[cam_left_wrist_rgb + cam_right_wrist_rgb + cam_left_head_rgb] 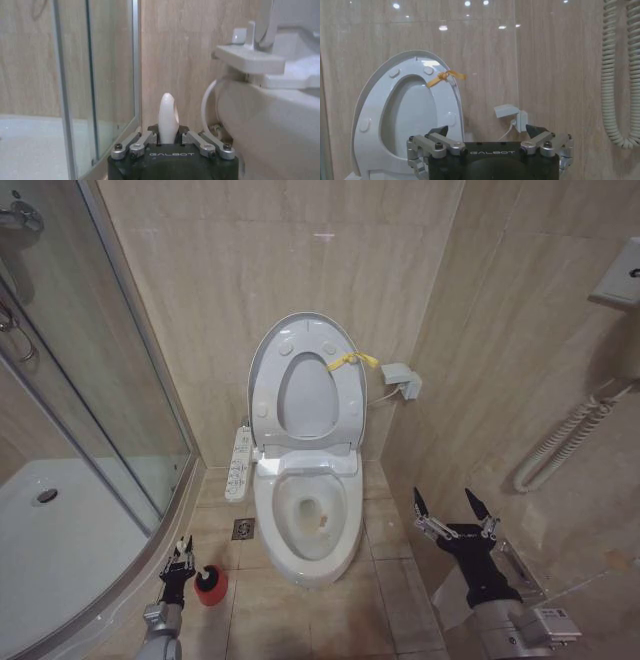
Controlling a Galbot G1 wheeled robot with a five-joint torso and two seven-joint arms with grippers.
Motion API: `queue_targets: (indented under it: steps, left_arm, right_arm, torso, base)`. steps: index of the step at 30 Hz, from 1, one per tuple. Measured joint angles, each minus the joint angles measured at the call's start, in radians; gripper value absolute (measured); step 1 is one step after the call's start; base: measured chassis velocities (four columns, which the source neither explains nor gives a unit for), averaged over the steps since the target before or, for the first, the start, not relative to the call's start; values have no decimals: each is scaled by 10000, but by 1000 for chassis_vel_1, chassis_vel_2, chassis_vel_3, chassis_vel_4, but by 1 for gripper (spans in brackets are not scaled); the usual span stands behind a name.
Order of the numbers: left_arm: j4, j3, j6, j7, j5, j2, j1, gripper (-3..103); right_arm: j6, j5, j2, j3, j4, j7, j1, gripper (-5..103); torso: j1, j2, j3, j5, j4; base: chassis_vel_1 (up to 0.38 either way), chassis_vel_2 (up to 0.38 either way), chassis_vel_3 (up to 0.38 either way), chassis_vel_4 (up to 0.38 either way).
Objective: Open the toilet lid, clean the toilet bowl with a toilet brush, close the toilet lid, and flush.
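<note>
1. Your left pincer (180, 560) is low by the floor, next to the small red cup holder (211, 585). It is clenched around the thin white stick handle of the toilet brush (168, 118).
2. Your right pincer (455, 510) hangs to the right of the toilet with its fingers spread wide, grasping nothing.
3. The big shiny white plastic toilet lid (305, 385) stands up against the wall, with its yellow strap (352, 361) at the rim. The white oval toilet bowl (310, 520) is open and looks a little stained inside.
4. I think the brush is about to come up out of its cup. If you lift it crooked, the cup may tip over or come along with it.
5. On the way to the bowl, the brush head may bump the toilet's side, because the left pincer sits well below its rim.
6. The left wrist view shows the handle between the fingers. The head view shows it too, but small.
7. The head view shows the bowl's inside; the right wrist view gives you the lid and strap.
</note>
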Motion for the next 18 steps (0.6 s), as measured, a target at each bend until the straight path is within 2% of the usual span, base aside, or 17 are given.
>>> queue_targets:
  steps: [6,7,12,13,16,17,18]
  left_arm:
    - [-1986,-219,70,6,-894,-110,1191,22]
    - [-1986,-219,70,6,-894,-110,1191,22]
    - [-4932,-399,522,135,-1480,-32,2705,22]
    - [-4932,-399,522,135,-1480,-32,2705,22]
    - [-7118,-398,1146,259,-1690,110,3712,22]
    - [-7118,-398,1146,259,-1690,110,3712,22]
    - [-7819,-395,1392,275,-1757,152,4014,22]
  right_arm:
    - [0,0,1,0,0,0,0,100]
    - [0,0,1,0,0,0,0,100]
    - [0,0,0,0,0,0,0,100]
    - [0,0,0,0,0,0,0,100]
    - [0,0,0,0,0,-1,0,100]
    - [0,0,0,0,0,-1,0,100]
    - [-1,0,-1,0,0,-1,0,100]
  torso:
    - [0,0,0,-1,-1]
    - [0,0,0,-1,-1]
    - [0,2,-1,4,2]
    - [0,2,-1,4,2]
    - [0,2,-1,2,1]
    - [0,2,-1,2,1]
    - [0,2,-1,1,-1]
  base:
    - [0,0,0,0]
    - [0,0,0,0]
    - [0,0,0,0]
    - [0,0,0,0]
    - [0,0,0,0]
    - [0,0,0,0]
    - [0,0,0,0]
